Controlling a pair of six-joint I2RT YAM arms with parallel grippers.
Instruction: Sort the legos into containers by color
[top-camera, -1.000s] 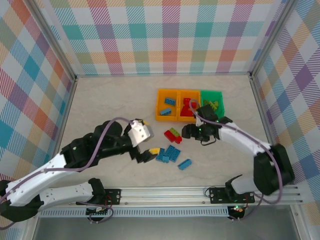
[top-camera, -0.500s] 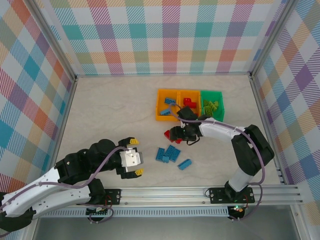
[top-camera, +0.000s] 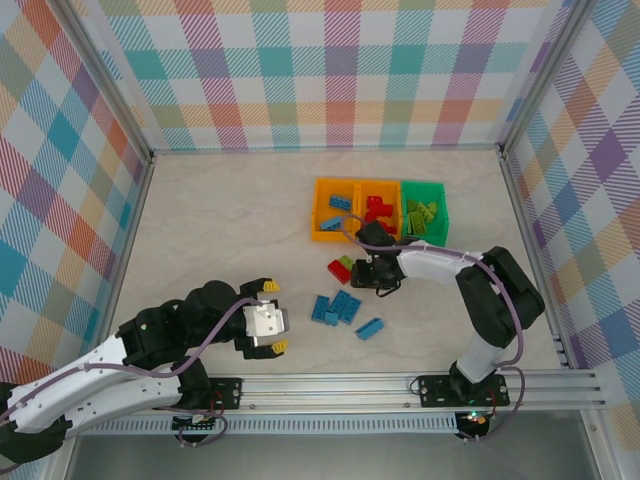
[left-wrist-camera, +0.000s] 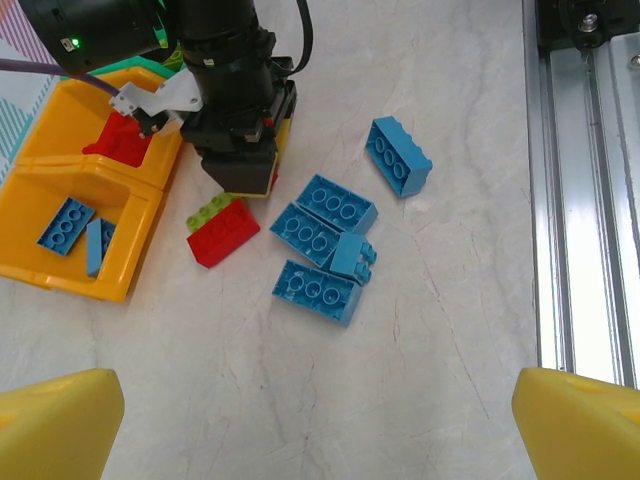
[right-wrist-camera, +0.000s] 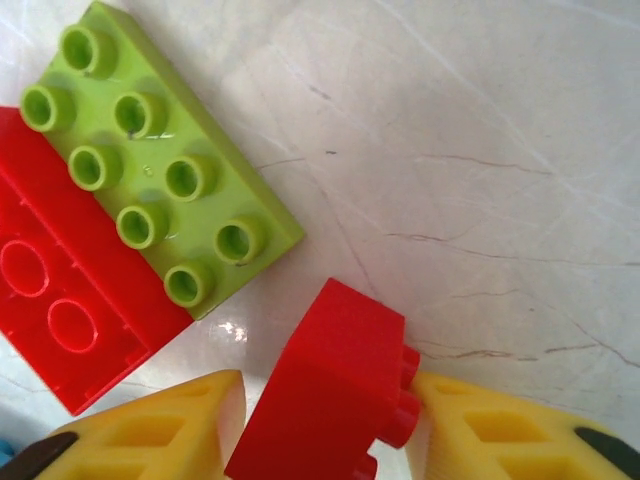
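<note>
My right gripper is low over the table and closing on a small red lego, its yellow fingers on either side. Beside it lie a lime-green lego and a flat red lego, touching each other. From above, the right gripper is just below the containers: two orange bins and a green bin. Several blue legos lie loose in a cluster, with one more blue lego apart. My left gripper stands open and empty, left of the blue cluster.
The left orange bin holds blue legos, the middle one red pieces, and the green bin green pieces. A metal rail runs along the near table edge. Checkered walls enclose the table on three sides.
The right gripper came down over the loose legos and is closing on the small red one. The left arm drew back toward the near left and opened fully.
</note>
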